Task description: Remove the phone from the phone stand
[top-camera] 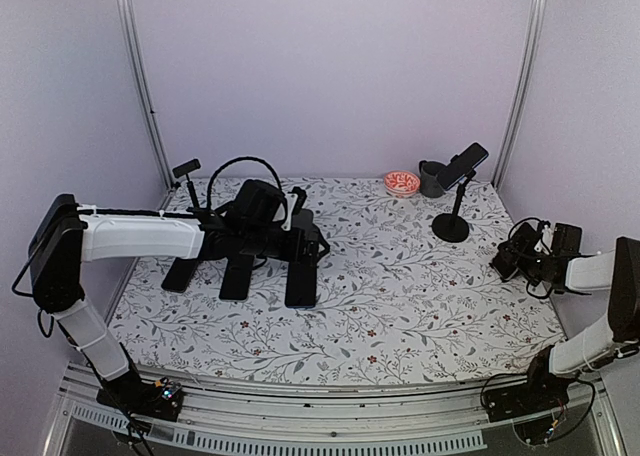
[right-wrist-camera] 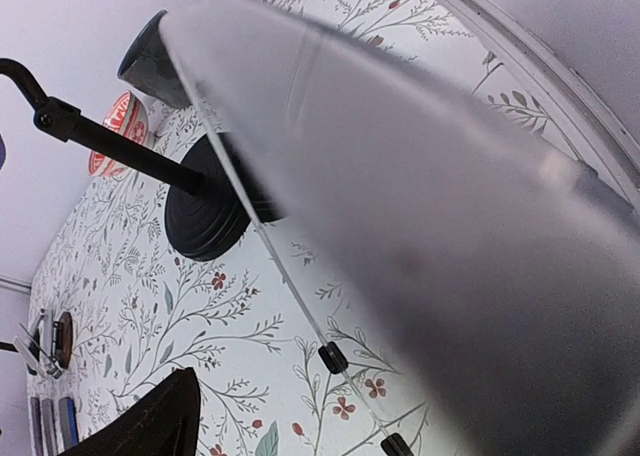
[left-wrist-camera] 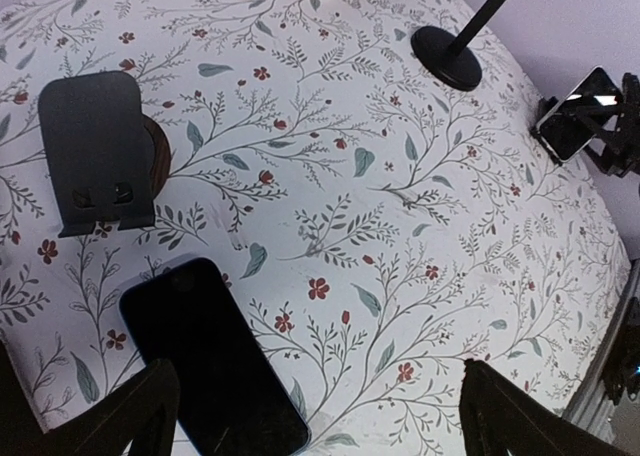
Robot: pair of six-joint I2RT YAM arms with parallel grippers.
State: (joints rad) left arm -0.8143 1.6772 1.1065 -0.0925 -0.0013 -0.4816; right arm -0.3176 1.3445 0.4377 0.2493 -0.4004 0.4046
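A black phone (left-wrist-camera: 210, 361) lies flat on the floral cloth, just in front of an empty dark slab stand (left-wrist-camera: 95, 146). My left gripper (left-wrist-camera: 318, 374) hovers over it, open wide and empty; it also shows in the top view (top-camera: 305, 244). At the back right a tall pole stand (top-camera: 452, 221) carries a phone (top-camera: 463, 163) in its clamp. My right gripper (top-camera: 517, 259) sits at the right edge. A clear-cased phone (right-wrist-camera: 420, 226) leans across its view. One finger (right-wrist-camera: 150, 421) stands apart from that phone's edge; the other is hidden.
Three dark flat slabs (top-camera: 237, 276) lie below the left gripper. A small stand (top-camera: 186, 169) and a black cable loop (top-camera: 245, 164) are at the back left. A red bowl (top-camera: 402, 182) and dark cup (top-camera: 431, 178) sit by the back wall.
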